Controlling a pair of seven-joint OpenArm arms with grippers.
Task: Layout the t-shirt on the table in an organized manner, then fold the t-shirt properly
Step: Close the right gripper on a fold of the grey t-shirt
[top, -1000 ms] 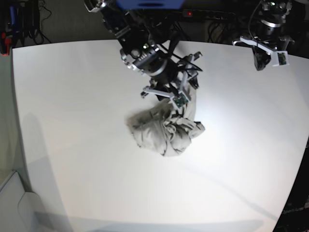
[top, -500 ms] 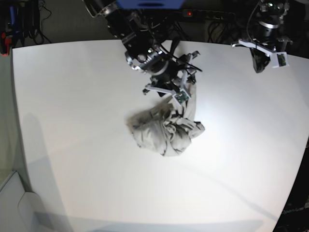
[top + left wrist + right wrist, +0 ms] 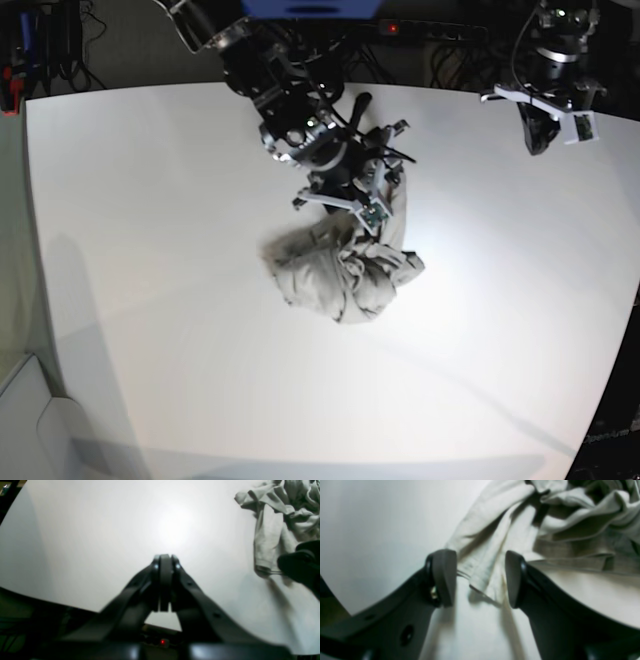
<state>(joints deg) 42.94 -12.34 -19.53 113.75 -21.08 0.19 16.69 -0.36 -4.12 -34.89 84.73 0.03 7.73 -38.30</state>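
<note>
The t-shirt [image 3: 345, 270] lies crumpled in a heap mid-table [image 3: 150, 250], with one narrow strip of cloth reaching toward the far side. My right gripper [image 3: 388, 185] sits at the end of that strip. In the right wrist view the right gripper [image 3: 480, 580] is open, and a hemmed edge of the t-shirt [image 3: 495, 537] lies on the table between its fingers [image 3: 443, 577], untouched by either. My left gripper [image 3: 541, 135] hangs at the far right, away from the cloth. Seen from its own wrist, the left gripper [image 3: 165, 562] is shut and holds nothing, above bare table [image 3: 100, 530].
In the left wrist view the t-shirt [image 3: 270, 530] is at the upper right, with a dark part of the right gripper [image 3: 300, 565] beside its hem. Cables and dark equipment [image 3: 440, 50] lie beyond the table's far edge. A white box corner [image 3: 30, 420] stands at the lower left.
The right arm has turned and shifted slightly over the far strip of the shirt, its gripper staying open. The shirt heap and the left arm have barely moved.
</note>
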